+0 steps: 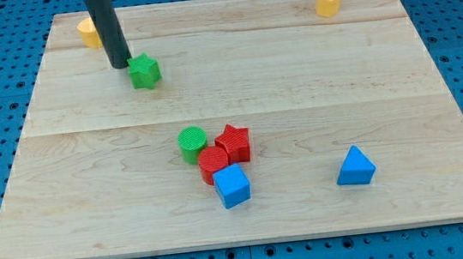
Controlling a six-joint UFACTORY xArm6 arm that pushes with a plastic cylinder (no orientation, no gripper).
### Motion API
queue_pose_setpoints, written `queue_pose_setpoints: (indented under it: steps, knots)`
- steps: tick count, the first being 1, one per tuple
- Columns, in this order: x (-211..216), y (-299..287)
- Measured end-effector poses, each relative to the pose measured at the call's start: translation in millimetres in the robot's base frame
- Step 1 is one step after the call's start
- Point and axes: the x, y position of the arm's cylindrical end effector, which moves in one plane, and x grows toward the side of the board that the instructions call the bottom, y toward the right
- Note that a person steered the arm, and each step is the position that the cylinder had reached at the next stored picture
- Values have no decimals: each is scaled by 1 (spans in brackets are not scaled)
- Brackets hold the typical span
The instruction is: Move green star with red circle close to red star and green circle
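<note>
My tip point(120, 65) sits just beside the green star point(145, 71), at its ten o'clock, up in the worktop's point(314, 95) far-left area. The red star point(235, 142), green circle point(192, 142) and red circle point(213, 163) huddle mid-board, at the green star's five o'clock. No hand here, just a bare rod, well lined up behind the star for that push.

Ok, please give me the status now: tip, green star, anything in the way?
My tip just left of green star block. Red circle block already beside red star block and green circle block. Path clear.
</note>
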Motion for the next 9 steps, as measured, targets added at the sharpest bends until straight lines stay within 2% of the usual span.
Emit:
queue_pose_setpoints:
  steps: [1,2,3,5,7,8,9]
  knots:
    - [74,50]
    - [96,51]
    - [85,-2]
    - [40,43]
    - [28,84]
    - [118,95]
    - [126,80]
